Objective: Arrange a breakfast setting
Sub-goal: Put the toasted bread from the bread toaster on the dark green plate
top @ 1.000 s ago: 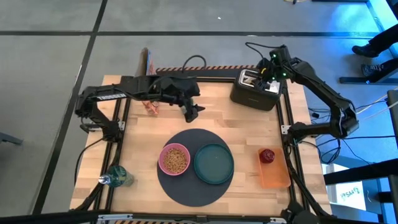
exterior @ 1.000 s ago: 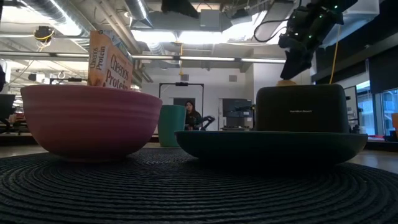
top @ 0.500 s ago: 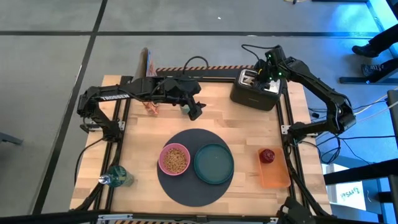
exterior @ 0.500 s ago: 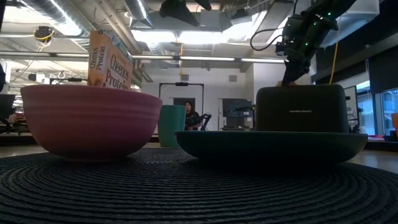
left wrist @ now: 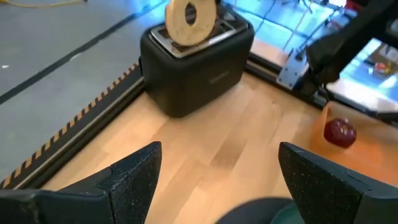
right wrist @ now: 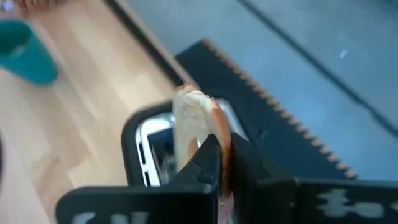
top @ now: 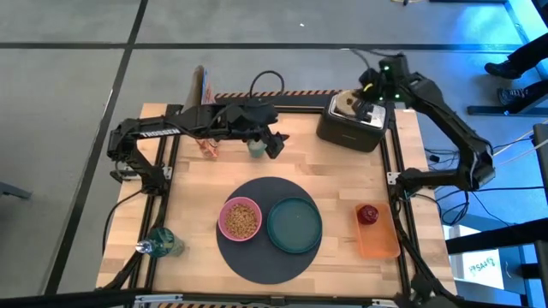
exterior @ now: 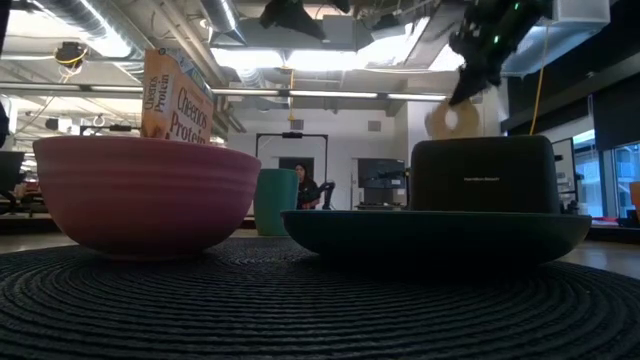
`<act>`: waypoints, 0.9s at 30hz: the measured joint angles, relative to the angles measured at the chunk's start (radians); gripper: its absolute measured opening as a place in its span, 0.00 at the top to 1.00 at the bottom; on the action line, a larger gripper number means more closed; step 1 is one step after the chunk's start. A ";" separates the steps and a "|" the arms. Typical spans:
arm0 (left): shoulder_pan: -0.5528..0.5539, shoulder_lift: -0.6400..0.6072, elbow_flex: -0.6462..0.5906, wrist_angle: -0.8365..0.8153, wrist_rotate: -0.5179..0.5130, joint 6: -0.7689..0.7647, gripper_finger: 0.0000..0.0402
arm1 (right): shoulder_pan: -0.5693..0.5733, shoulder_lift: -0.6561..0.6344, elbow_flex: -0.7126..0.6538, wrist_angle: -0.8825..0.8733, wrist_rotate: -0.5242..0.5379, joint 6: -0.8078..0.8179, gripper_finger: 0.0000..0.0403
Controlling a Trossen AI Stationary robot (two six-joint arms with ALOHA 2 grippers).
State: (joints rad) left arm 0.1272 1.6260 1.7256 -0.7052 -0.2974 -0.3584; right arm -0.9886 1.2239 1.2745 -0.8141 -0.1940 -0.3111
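mat [top: 264,229] holds bowl [top: 241,219] and plate [top: 294,225] | step: right gripper [right wrist: 219,163] pinching bagel [exterior: 452,121], lifted clear above toaster [top: 353,124]; half a second ago it reached into the slot | next: carry to plate | left gripper [left wrist: 214,174] spread wide, empty, by cup [top: 255,148]

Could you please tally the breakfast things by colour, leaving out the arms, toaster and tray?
Pink: 1, the bowl
Green: 3, the plate, the cup and the bottle
Dark grey: 1, the mat
Pale: 1, the bagel, held by the right gripper
Dark red: 1, the fruit
Orange: 1, the cereal box
Total: 8
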 joint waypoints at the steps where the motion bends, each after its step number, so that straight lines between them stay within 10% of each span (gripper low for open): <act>1: 0.000 0.000 0.000 0.012 -0.001 0.000 0.21 | 0.000 -0.011 0.020 -0.005 0.000 0.001 0.98; 13: 0.022 0.020 0.000 0.254 0.039 -0.035 0.34 | 0.014 -0.090 0.118 0.140 -0.620 0.350 0.99; 27: 0.084 0.032 0.000 0.460 0.322 -0.059 0.45 | 0.299 -0.090 0.118 0.334 -0.573 0.551 1.00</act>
State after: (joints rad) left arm 0.2115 1.6579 1.7252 -0.2455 0.0246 -0.4169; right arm -0.6898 1.1343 1.3922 -0.4801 -0.7665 0.2395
